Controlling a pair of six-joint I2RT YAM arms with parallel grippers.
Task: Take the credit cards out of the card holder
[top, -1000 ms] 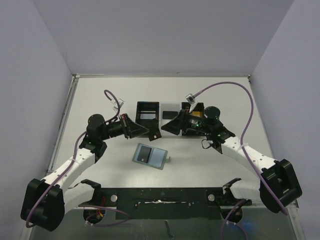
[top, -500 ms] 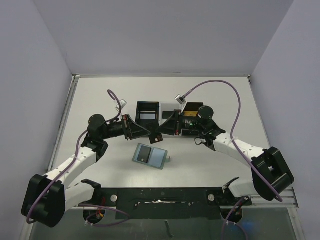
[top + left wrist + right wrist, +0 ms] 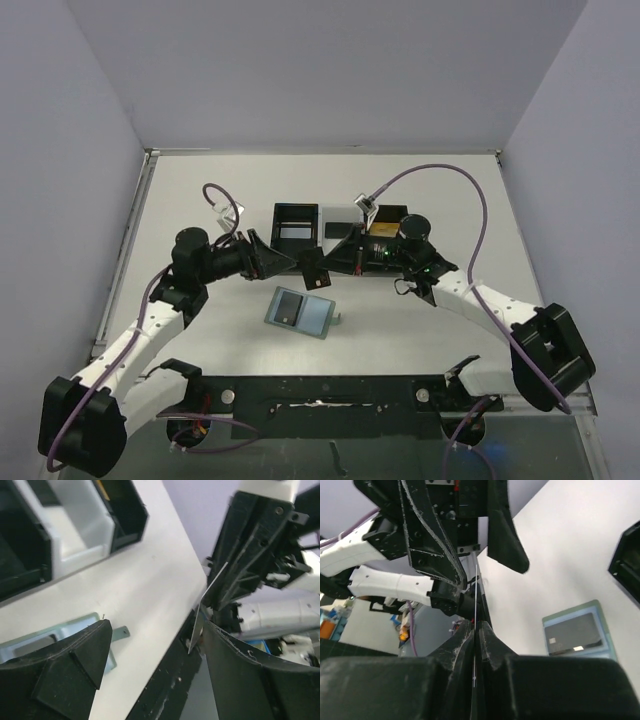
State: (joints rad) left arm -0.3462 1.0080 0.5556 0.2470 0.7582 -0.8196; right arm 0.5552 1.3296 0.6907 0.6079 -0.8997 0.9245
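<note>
A dark credit card (image 3: 317, 273) hangs in the air above the table between the two grippers. My right gripper (image 3: 328, 264) is shut on it, and the right wrist view shows the card (image 3: 475, 595) edge-on, pinched in the right gripper (image 3: 475, 626). My left gripper (image 3: 298, 263) stands open around the card's other end; the card (image 3: 199, 622) lies close to its right finger (image 3: 250, 665), apart from the left one. The teal-grey card holder (image 3: 302, 312) lies open on the table just below, with a black card (image 3: 288, 307) in its left pocket.
Behind the grippers stand a black box (image 3: 295, 225), a white box (image 3: 338, 216) and a black box with something gold inside (image 3: 386, 226). The holder's small tab (image 3: 120, 632) points toward the right side of the table. Purple cables arch over both arms.
My right gripper moved left and shut on the dark card. My left gripper, which was shut on it, has opened and let go.
</note>
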